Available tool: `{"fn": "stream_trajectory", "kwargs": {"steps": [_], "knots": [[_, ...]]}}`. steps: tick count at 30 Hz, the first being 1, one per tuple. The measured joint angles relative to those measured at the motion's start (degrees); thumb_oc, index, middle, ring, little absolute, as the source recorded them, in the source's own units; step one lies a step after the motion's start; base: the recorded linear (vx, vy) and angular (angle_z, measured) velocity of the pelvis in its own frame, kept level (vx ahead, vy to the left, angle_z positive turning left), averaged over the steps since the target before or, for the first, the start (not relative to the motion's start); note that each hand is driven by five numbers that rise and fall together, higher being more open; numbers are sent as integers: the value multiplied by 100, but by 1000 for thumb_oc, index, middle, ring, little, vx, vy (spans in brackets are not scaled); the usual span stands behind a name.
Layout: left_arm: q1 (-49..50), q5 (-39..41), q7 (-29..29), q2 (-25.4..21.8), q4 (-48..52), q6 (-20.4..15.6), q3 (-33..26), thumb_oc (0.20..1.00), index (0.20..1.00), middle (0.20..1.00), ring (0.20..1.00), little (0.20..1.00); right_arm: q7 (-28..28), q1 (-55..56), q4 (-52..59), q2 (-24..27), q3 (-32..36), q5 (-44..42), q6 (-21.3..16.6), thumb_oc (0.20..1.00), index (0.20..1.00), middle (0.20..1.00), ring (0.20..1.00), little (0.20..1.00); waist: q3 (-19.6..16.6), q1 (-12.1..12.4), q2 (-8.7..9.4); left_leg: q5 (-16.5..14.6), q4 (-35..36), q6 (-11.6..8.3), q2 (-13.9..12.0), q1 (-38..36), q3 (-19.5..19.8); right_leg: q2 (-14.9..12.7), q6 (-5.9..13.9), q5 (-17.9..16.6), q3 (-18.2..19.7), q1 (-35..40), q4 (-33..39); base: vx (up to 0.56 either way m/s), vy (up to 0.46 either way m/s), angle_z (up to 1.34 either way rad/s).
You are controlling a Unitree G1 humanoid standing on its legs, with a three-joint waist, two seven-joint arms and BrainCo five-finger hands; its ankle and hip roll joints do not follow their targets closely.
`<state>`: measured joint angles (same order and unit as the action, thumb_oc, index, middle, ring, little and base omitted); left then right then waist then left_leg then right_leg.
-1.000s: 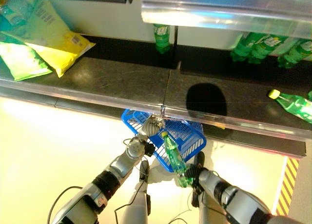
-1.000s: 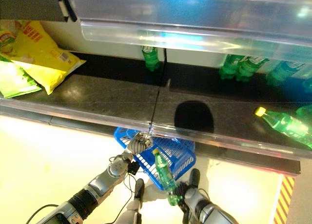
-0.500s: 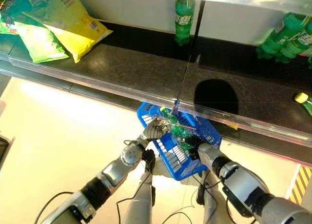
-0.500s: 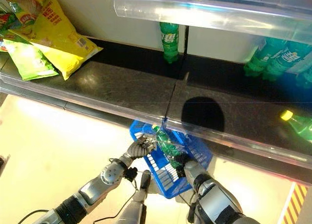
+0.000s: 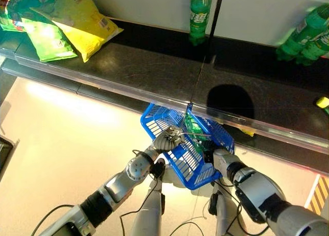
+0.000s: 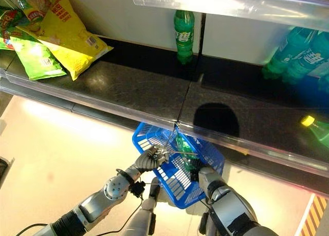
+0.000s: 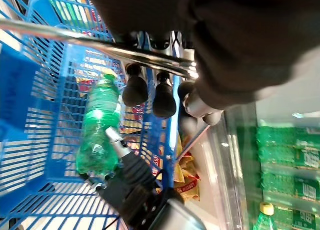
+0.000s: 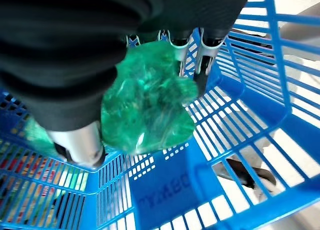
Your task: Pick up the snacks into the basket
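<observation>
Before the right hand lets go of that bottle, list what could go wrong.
1. The right hand has the green bottle inside the blue basket, not yet resting; released now, it may drop and jolt the basket.
2. The basket hangs by its wire handle from the left hand and looks tilted, so it may swing.
3. Its far rim sits under the shelf edge; lifting could catch there.

Head pair: looks steeply down over the shelf (image 5: 154, 76) edge, sharing the blue basket (image 6: 154, 138) below.
Left wrist: sits very close, past its hand (image 7: 155, 92) into the basket.
Right wrist: sits tight, facing the green bottle (image 8: 147, 107) and basket floor.
</observation>
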<state>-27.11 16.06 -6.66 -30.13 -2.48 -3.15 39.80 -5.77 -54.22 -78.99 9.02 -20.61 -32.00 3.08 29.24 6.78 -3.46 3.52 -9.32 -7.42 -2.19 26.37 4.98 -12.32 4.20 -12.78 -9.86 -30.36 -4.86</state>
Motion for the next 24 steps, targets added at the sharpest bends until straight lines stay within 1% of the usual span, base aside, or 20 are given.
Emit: {"fn": "stream_trajectory", "kwargs": {"steps": [1,2,4,6,8,12,14,15,16,18,19,20,21,22,23,24], "knots": [[-3,5,4,-6,5,0,0,200,200,200,200,200,2,-19,1,0,-5,-1,-12,1000,1000,1000,1000,1000,0,-2,0,0,0,0,0,-1,0,0,0,0,0,1,-2,0,0,0],[-17,53,1,1,-98,73,27,200,200,200,200,200,22,-56,8,-64,-5,-7,-18,1000,1000,1000,1000,1000,2,-31,2,0,-4,0,1,0,0,-2,0,0,0,0,-15,0,0,0],[-26,51,35,-4,-84,68,96,200,200,200,200,200,35,-29,4,-160,-22,-8,-7,1000,1000,1000,1000,1000,2,-40,3,0,-8,0,1,-2,1,-2,-3,-1,0,0,-19,0,0,0],[41,51,42,-35,-122,119,182,200,200,200,200,200,36,1,30,-337,-23,-9,-27,1000,1000,1000,1000,1000,4,-104,5,-2,-25,-1,5,-6,1,-9,-6,1,5,0,-54,0,0,0],[81,51,36,-47,-128,129,168,200,200,200,200,200,28,31,95,-354,-108,7,-31,1000,1000,1000,1000,1000,5,-102,8,-2,-39,-1,5,-8,1,-6,-2,3,7,4,-60,0,0,0],[165,48,39,-112,-129,133,164,200,200,200,200,200,41,390,609,-355,-501,145,-65,1000,1000,1000,1000,1000,24,-113,41,-8,-99,-8,-1,-82,11,-2,-3,4,3,93,-86,-26,-7,1],[198,48,44,-115,-129,133,148,200,200,200,200,200,75,659,864,-386,-530,176,-73,1000,1000,1000,1000,1000,35,-113,75,-15,-150,-15,-2,-107,28,3,-4,4,-2,150,-97,-11,-3,2],[240,48,45,-129,-136,135,117,200,200,200,200,200,102,883,1246,-311,-817,294,-68,1000,1000,1000,1000,1000,54,-121,113,-19,-175,-18,-4,-134,45,11,-3,4,-3,200,-96,-34,1,5],[271,48,44,-154,-136,136,101,200,200,200,200,200,118,1006,1485,-269,-948,376,-76,1000,1000,1000,1000,1000,66,-127,138,-25,-195,-20,-5,-146,58,11,-3,5,-2,227,-97,-33,0,4],[393,48,51,-192,-141,139,-16,200,200,200,200,200,178,1323,2096,-191,-1176,508,-122,1000,1000,1000,1000,1000,78,-137,253,-86,-250,10,-7,-181,65,14,-8,8,0,281,-96,-23,35,0],[479,48,45,-204,-157,140,-101,200,200,200,200,200,227,1574,2381,-174,-1196,514,-175,1000,1000,1000,1000,1000,85,-167,345,-101,-310,11,-2,-182,65,19,-21,18,4,319,-95,-6,53,2],[521,43,52,-192,-210,139,-167,200,200,200,200,200,239,1723,2623,-136,-1204,516,-181,1000,1000,1000,1000,1000,88,-178,381,-125,-368,15,1,-182,66,21,-19,16,4,351,-95,5,66,0],[628,38,52,-197,-388,162,-300,200,200,200,200,200,345,2086,3283,0,-1322,558,-227,1000,1000,1000,1000,1000,82,-188,490,-229,-534,37,0,-221,62,18,-17,17,6,458,-90,18,121,-10],[713,38,26,-297,-559,174,-366,200,200,200,200,200,463,2330,3499,-8,-1387,559,-289,1000,1000,1000,1000,1000,80,-247,655,-334,-686,52,6,-294,43,16,-10,17,59,573,-75,12,122,-14],[752,37,28,-337,-653,181,-413,200,200,200,200,200,516,2455,3593,22,-1396,570,-286,1000,1000,1000,1000,1000,78,-310,740,-389,-785,62,14,-318,24,38,-6,14,74,637,-50,16,160,-34],[850,1,42,-361,-873,192,-550,200,200,200,200,200,646,2765,3939,71,-1399,720,-294,1000,1000,1000,1000,1000,80,-283,881,-570,-1031,126,-5,-378,-123,7,51,38,185,735,-12,-22,188,-39]]}}
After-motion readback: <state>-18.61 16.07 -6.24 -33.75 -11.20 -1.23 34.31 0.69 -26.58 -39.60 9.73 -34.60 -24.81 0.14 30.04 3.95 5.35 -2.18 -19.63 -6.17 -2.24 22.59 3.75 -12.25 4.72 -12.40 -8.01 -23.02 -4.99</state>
